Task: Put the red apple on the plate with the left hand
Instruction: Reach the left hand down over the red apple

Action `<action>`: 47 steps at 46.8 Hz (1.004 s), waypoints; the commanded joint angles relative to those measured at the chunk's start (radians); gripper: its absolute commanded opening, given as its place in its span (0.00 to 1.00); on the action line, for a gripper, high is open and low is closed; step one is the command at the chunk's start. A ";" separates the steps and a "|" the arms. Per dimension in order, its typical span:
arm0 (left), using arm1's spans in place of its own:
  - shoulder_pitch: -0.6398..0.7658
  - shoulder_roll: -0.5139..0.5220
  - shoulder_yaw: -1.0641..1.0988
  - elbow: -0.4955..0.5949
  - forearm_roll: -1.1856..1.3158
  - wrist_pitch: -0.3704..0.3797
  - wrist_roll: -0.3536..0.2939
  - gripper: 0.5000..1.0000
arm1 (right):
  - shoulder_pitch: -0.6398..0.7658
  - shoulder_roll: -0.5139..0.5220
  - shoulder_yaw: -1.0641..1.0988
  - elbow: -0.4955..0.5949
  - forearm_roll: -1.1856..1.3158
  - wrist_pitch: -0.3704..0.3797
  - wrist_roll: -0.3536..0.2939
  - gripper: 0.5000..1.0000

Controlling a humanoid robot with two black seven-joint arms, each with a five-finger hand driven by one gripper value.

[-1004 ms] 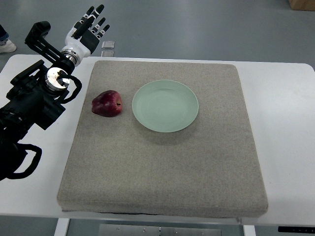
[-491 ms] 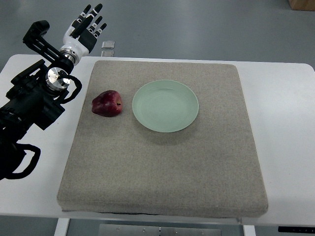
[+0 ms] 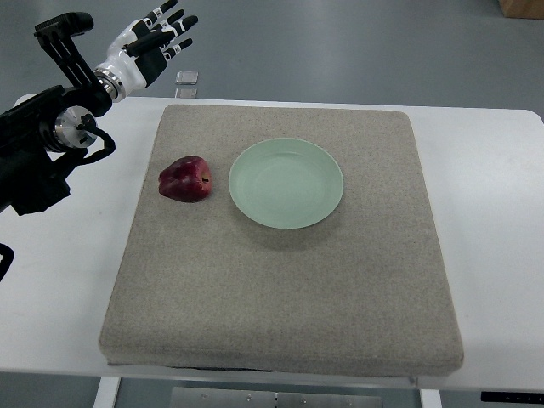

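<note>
The apple (image 3: 184, 179) lies on the grey mat (image 3: 289, 289), just to the left of the plate (image 3: 286, 183). There is a narrow strip of mat between apple and plate, so they do not touch. The apple is dark red, and its stem end is turned toward the plate. The plate is pale green and round, with nothing on it, and it sits on the far half of the mat, midway between the mat's left and right edges.

The mat covers most of the white desk (image 3: 497, 221); bare desk shows to the left and to the right of the plate, beyond the mat edges.

The left hand (image 3: 153, 42) is up and to the left of the plate, beyond the far left corner of the mat and well apart from the apple. Its fingers (image 3: 174, 24) are spread wide and it holds nothing. Its black arm (image 3: 42, 153) comes in from the left edge, over the desk to the left of the apple.

A small clear box (image 3: 187, 79) stands at the far desk edge, beyond the plate and to its left, near the hand.
</note>
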 commanded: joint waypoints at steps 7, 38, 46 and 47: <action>-0.008 0.058 0.013 -0.060 0.257 -0.005 0.000 0.98 | 0.000 0.000 0.000 -0.001 0.000 0.000 0.000 0.86; -0.020 0.355 0.202 -0.663 0.939 -0.013 0.000 0.98 | 0.000 0.000 0.000 -0.001 0.000 0.000 0.000 0.86; -0.043 0.368 0.200 -0.675 1.117 -0.010 0.000 0.98 | 0.000 0.000 0.000 -0.001 0.000 -0.001 0.000 0.86; -0.049 0.368 0.200 -0.675 1.136 -0.008 -0.002 0.98 | 0.000 0.000 0.000 -0.001 0.000 -0.001 0.000 0.86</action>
